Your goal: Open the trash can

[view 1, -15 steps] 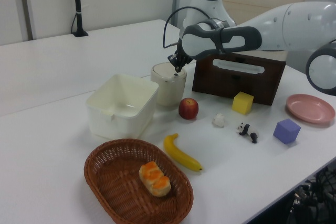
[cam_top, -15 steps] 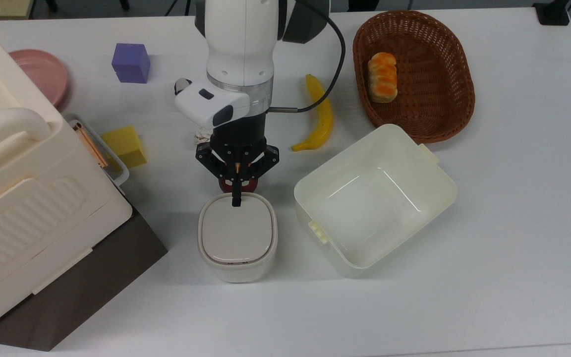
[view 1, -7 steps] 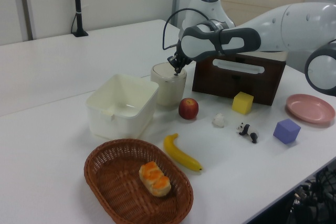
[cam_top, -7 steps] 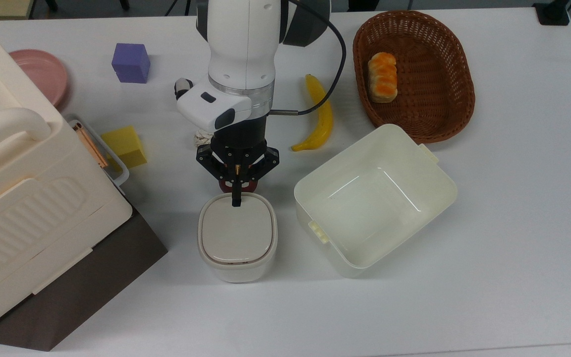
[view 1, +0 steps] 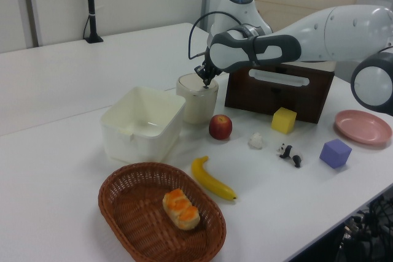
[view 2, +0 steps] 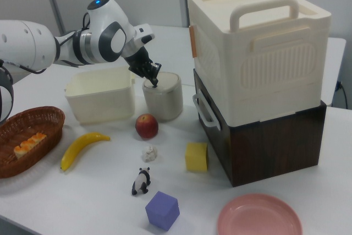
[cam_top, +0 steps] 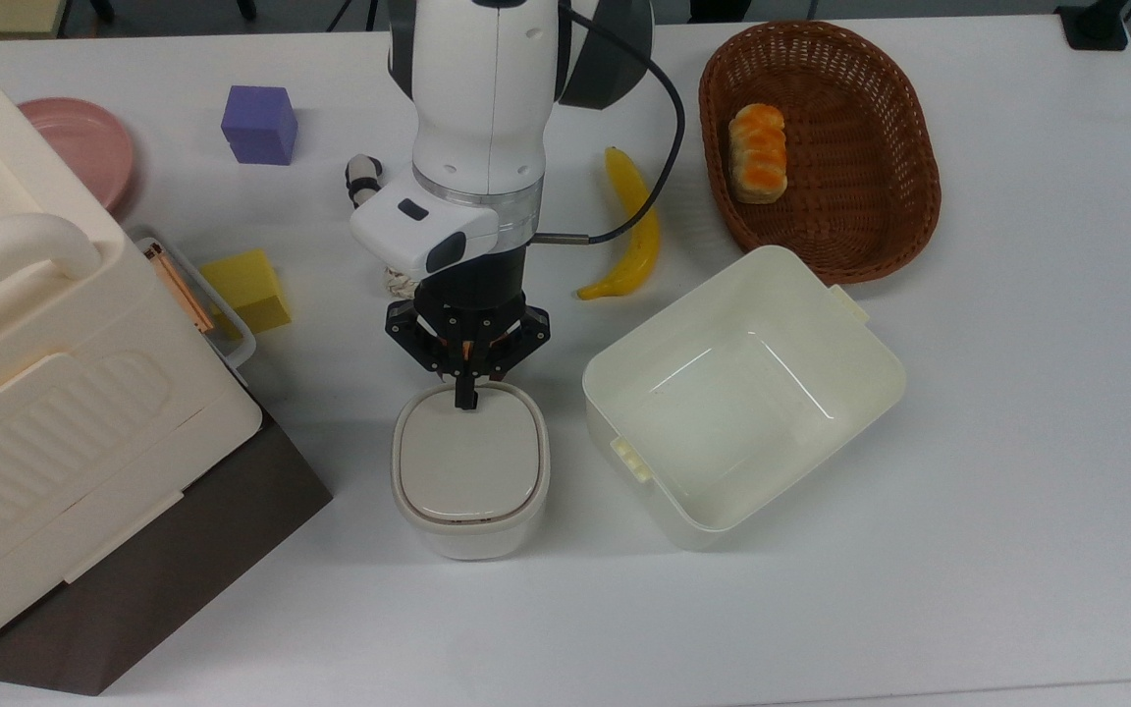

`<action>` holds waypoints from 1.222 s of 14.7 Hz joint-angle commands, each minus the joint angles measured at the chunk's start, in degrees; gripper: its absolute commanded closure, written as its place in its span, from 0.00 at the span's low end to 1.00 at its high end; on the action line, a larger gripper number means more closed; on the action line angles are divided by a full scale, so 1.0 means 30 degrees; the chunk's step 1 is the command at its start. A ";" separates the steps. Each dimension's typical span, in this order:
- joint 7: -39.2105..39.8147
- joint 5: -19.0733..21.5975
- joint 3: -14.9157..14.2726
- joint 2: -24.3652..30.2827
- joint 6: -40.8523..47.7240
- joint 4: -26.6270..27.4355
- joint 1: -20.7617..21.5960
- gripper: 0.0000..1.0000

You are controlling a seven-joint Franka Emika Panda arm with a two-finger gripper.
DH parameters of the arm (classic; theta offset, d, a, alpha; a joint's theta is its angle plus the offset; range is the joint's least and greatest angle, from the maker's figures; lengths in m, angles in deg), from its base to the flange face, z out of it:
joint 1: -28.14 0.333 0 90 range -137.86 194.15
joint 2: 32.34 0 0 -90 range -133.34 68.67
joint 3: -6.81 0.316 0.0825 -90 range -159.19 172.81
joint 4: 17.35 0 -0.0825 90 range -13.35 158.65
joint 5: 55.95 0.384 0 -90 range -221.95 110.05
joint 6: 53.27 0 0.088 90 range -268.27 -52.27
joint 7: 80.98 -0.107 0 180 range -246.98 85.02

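The big ribbed box (cam_top: 45, 412) stands at the top view's left. The lidless tub (cam_top: 742, 393) sits beside the trash can (cam_top: 470, 471), whose lid is down. The gripper (cam_top: 467, 398), fingers pressed together, touches the lid's front edge.

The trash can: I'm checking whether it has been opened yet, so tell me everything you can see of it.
The small cream-white plastic trash can has a rounded-square top and a flat beige lid lying closed. It stands upright on the white table, between the lidless cream tub and the dark brown box, a red apple beside it. The gripper, shut, has its tip at the lid's rim on the arm's side.
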 commanded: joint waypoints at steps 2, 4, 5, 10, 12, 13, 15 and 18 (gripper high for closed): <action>0.0158 -0.0706 -0.0221 -0.0230 -0.0268 -0.0289 0.0171 0.99; 0.0158 -0.0968 -0.0221 -0.0259 -0.0268 -0.0289 0.0200 0.99; 0.0158 -0.1231 -0.0250 -0.0375 -0.0268 -0.0260 0.0200 0.99; 0.0158 -0.1526 -0.0221 -0.0435 -0.0268 -0.0201 0.0230 0.99; 0.0158 -0.1790 -0.0192 -0.0464 -0.0268 -0.0142 0.0230 0.99; 0.0158 -0.1907 -0.0192 -0.0464 -0.0268 -0.0113 0.0230 0.99; 0.0158 -0.2170 -0.0192 -0.0464 -0.0268 -0.0113 0.0230 0.99; 0.0158 -0.2493 -0.0192 -0.0522 -0.0268 -0.0084 0.0259 0.99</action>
